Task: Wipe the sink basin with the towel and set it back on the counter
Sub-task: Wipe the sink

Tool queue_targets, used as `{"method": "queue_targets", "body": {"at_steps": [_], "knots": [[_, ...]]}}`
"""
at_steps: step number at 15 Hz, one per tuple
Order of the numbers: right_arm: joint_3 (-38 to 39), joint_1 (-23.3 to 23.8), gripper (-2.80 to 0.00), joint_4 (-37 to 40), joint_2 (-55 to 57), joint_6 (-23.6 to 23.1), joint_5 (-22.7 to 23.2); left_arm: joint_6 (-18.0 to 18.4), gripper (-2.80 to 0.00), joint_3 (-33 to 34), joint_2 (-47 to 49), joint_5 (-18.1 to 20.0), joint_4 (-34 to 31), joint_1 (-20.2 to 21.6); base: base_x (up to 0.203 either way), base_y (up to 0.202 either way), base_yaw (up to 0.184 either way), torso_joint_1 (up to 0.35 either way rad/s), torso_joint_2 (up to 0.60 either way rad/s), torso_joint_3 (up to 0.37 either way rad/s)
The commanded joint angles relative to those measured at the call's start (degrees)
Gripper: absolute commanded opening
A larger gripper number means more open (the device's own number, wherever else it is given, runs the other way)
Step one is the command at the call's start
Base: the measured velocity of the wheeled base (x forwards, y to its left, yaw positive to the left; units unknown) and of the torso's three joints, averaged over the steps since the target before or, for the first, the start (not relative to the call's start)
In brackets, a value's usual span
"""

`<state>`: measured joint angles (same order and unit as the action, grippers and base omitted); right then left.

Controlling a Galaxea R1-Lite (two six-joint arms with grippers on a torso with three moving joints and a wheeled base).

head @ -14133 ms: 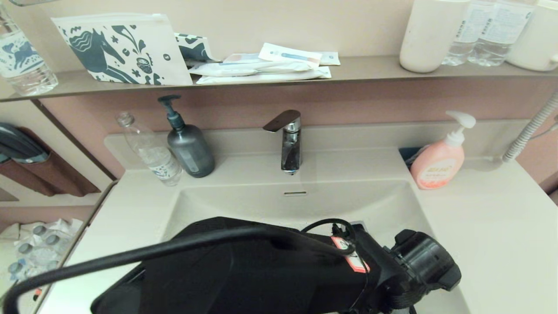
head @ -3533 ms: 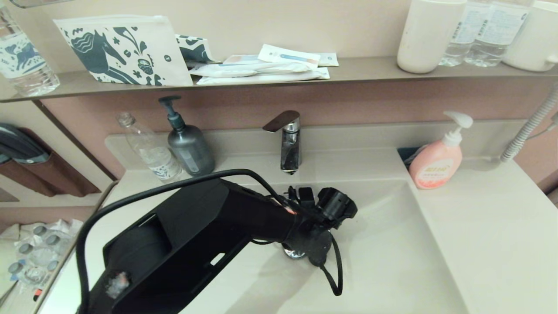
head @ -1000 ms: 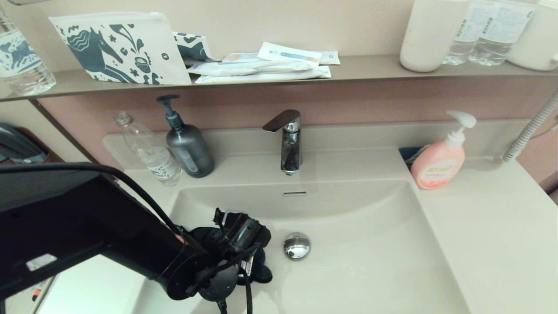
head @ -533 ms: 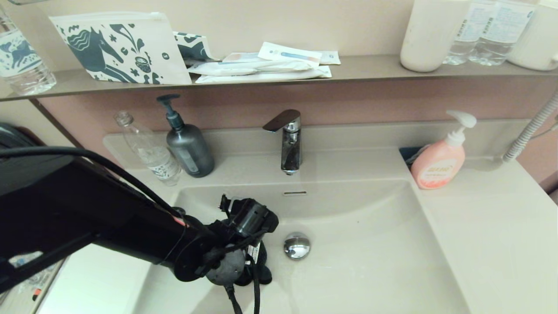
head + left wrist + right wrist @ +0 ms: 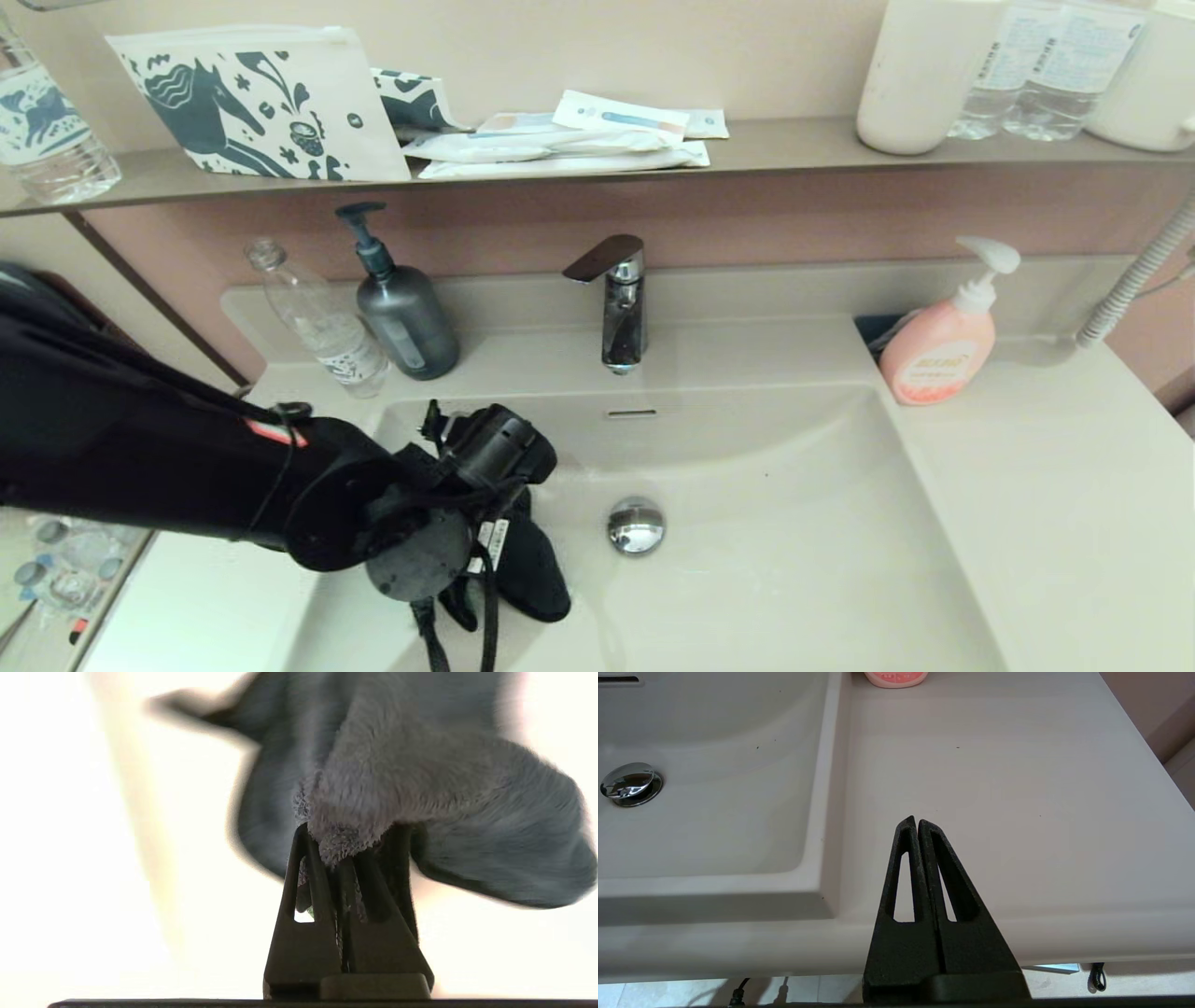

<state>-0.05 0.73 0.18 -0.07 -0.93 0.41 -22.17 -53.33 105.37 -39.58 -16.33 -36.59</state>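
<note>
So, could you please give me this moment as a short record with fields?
left gripper: jaws shut on the towel, low in the sink basin, left of the drain plug
right gripper: jaws shut, holding nothing, over the counter right of the basin
counter items: grey pump bottle, pink soap dispenser
</note>
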Motion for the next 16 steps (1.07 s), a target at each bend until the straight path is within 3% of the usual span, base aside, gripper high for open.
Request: {"method": "queue_targets", "body": {"at_steps": [1, 4, 9, 12, 14, 16], "knots": [[-0.01, 0.04, -2.8, -0.01, 0.07, 0.0, 0.02, 0.17, -2.8, -0.03, -6.59, -0.44, -4.44, 1.95, 0.0, 0.0, 0.0, 0.0, 0.0, 0.0], [0.01, 0.0, -2.8, -0.01, 0.07, -0.04, 0.02, 4.72, -2.8, -0.13, -15.04, -0.56, -10.76, 6.86, 0.0, 0.0, 0.0, 0.0, 0.0, 0.0], [0.05, -0.03, -2.8, -0.01, 0.07, 0.04, 0.02, 26.86, -2.8, -0.53, -28.58, -0.05, -12.68, 23.54, 0.0, 0.0, 0.0, 0.0, 0.0, 0.0], [-0.01, 0.05, -2.8, -0.01, 0.07, -0.03, 0.02, 37.4, -2.8, -2.33, -33.81, 3.86, -12.83, 32.9, 0.0, 0.0, 0.0, 0.0, 0.0, 0.0], [0.0, -0.01, -2.8, -0.01, 0.07, 0.0, 0.02, 43.25, -2.8, -3.38, -36.87, 5.34, -12.92, 36.56, 0.0, 0.0, 0.0, 0.0, 0.0, 0.0], [0.04, -0.02, -2.8, -0.01, 0.07, -0.04, 0.02, 45.91, -2.8, -4.6, -38.54, 5.65, -13.03, 38.56, 0.0, 0.0, 0.0, 0.0, 0.0, 0.0]]}}
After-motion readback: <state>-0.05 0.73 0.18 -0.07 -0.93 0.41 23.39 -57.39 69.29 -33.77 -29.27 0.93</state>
